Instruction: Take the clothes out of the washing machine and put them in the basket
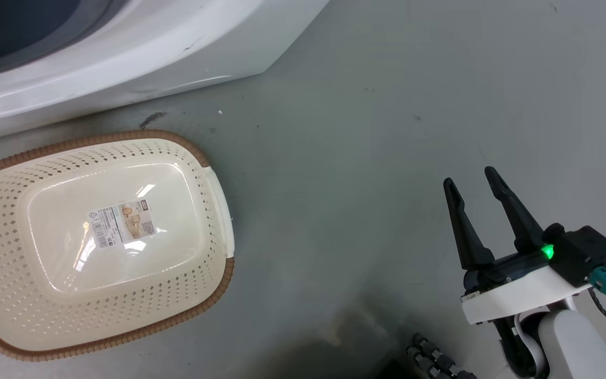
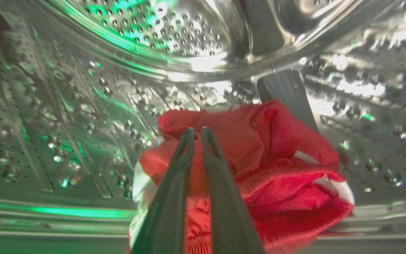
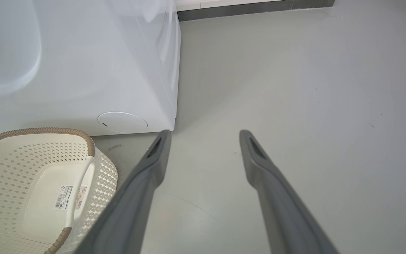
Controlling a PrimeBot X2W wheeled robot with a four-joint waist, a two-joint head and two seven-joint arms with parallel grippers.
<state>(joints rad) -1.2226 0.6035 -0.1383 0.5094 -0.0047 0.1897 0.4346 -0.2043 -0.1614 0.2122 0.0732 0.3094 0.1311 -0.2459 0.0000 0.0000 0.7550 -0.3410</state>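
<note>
Inside the steel perforated drum [image 2: 65, 106] of the washing machine [image 1: 140, 58] lies a heap of bright red clothes [image 2: 280, 176] with white trim. My left gripper [image 2: 197, 131] has its fingers pressed nearly together, shut on a bunched fold at the heap's top. The cream basket [image 1: 124, 138] with its brown rim stands on the floor just in front of the machine, holding nothing but a paper label on its bottom. To the right, over bare floor, my right gripper [image 1: 470, 176] hangs open with nothing in it. The right wrist view has the basket [image 3: 48, 131] at lower left, beside the machine [image 3: 83, 70].
A grey drum paddle [image 2: 287, 95] rises behind the clothes. The machine's round filter cover [image 3: 122, 122] sits low on its front. Grey floor [image 1: 387, 131] spreads to the right of the basket and the machine. A dark cable part [image 1: 437, 360] shows at the bottom edge.
</note>
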